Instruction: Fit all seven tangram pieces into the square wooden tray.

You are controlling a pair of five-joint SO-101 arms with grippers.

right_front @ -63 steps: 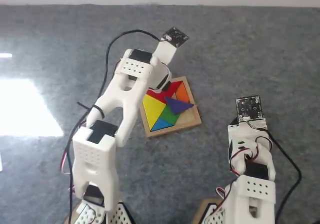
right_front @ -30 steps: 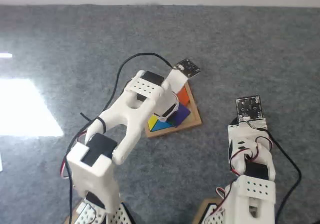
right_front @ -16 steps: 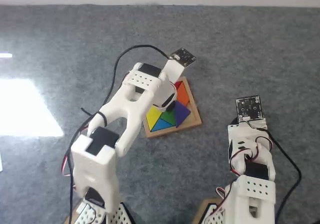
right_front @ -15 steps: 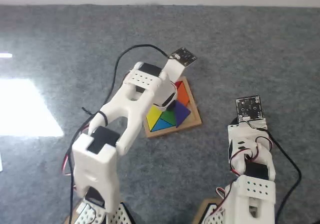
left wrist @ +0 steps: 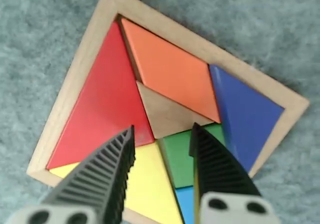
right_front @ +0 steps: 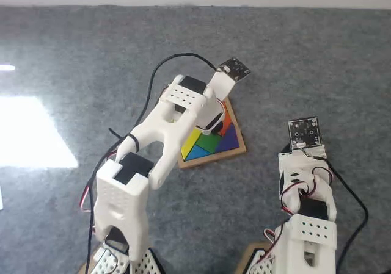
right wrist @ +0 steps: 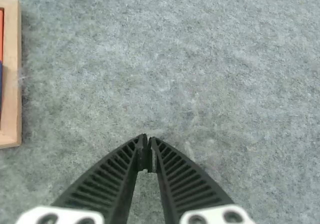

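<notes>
The grey counter (right_front: pixel 305 54) carries the square wooden tray (right_front: pixel 214 157) about at its middle. Your left arm (right_front: pixel 159 127) reaches over the tray and covers the tray's far part in the high view. Your right arm (right_front: pixel 305 182) stands toward the near right corner, well apart from it.

Inside the tray I count six coloured pieces: the red triangle (left wrist: pixel 102 104), the orange piece (left wrist: pixel 172 69), the dark blue triangle (left wrist: pixel 245 114), then the yellow (left wrist: pixel 142 184), green (left wrist: pixel 182 156) and light blue (left wrist: pixel 185 206) ones. Between them there is a wood-coloured triangular piece (left wrist: pixel 167 114); I judge that this place is filled.

The left gripper (left wrist: pixel 162 129) hangs above this piece with the jaws released and holding nothing. The right gripper (right wrist: pixel 148 139) has its jaws clenched on nothing, over bare counter.

The risk, I think: if you lower the left jaws, they may press on the red and green pieces and tip them out of place. The black cable (right_front: pixel 153 88) hangs near the tray and could catch.
</notes>
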